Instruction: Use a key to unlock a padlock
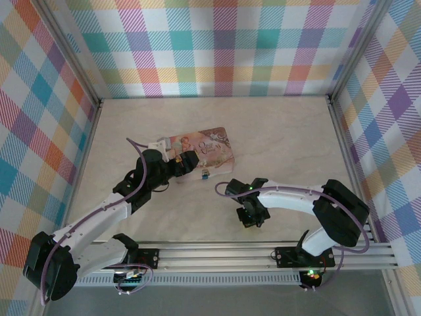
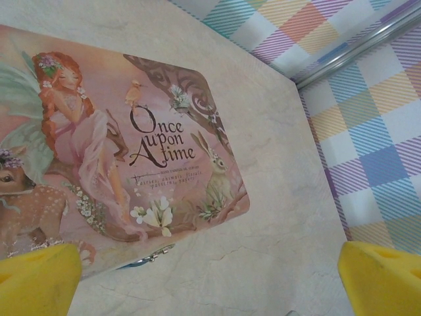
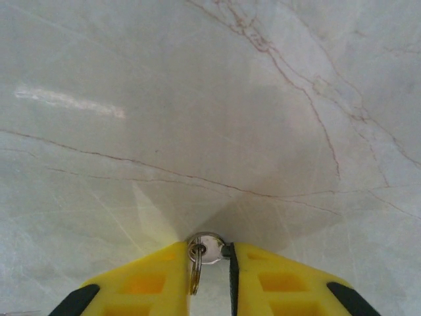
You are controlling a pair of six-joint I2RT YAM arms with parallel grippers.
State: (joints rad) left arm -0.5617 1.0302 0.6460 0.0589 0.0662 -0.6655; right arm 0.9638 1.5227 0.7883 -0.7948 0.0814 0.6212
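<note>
The tiny blue padlock (image 1: 205,174) hangs on the clasp at the near side of the pink illustrated tin (image 1: 200,148). My left gripper (image 1: 187,164) is high above the left part of the tin. In the left wrist view its yellow fingers (image 2: 39,280) stand wide apart and open, holding nothing. Below the tin (image 2: 118,151), a blue sliver of the padlock with a silvery bit (image 2: 150,255) peeks out. My right gripper (image 1: 252,214) points down at the table right of the padlock. It is closing (image 3: 210,258) on a small silver key (image 3: 212,249) with a split ring hanging from its head.
The marble-look table (image 1: 283,151) is walled by checked panels on three sides. An aluminium rail (image 1: 263,253) with the arm bases runs along the near edge. Bare tabletop lies between the two grippers and to the right.
</note>
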